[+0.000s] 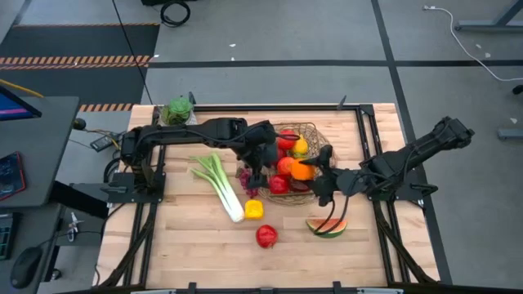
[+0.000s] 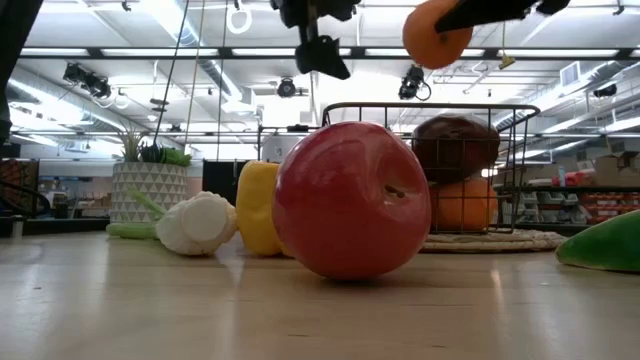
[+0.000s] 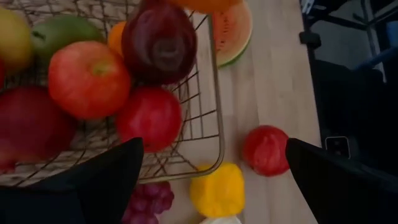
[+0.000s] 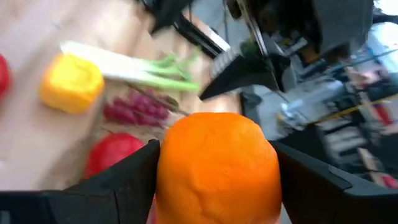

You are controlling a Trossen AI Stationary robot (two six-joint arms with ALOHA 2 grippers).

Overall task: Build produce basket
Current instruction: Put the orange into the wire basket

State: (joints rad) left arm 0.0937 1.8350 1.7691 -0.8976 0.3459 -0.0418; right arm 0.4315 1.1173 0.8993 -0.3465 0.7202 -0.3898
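One orange (image 4: 216, 168) sits clamped in the right end effector (image 4: 214, 177) above the basket (image 1: 315, 131).

In the low view a big red apple (image 2: 352, 198) is blocking much of the basket (image 2: 470, 112), and the picture's right edge is cutting off a green piece (image 2: 603, 243). In the right wrist view the orange (image 4: 216, 168) is hiding part of the basket, everything behind it blurring.

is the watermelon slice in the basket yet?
No. In the high view the watermelon slice lies on the bare table, outside the basket and nearer the camera's bottom edge.
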